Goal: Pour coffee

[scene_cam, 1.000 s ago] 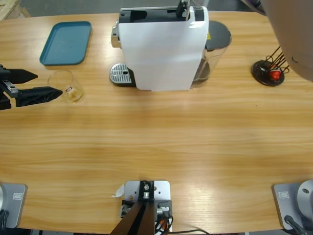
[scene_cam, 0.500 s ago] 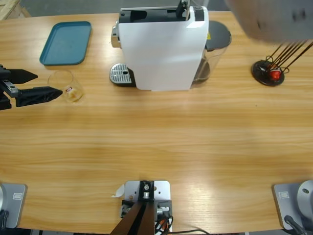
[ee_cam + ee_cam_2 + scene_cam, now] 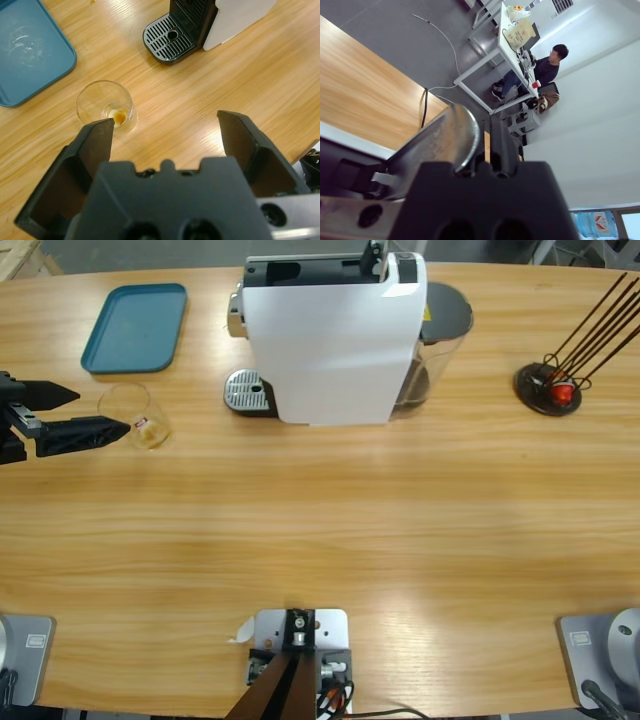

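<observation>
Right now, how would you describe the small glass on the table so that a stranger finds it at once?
Start at the big white boxy coffee machine and go toward the flat blue tray. Just in front of that tray stands a clear round glass tumbler; it alone is transparent, with a brown trace at its bottom.
</observation>
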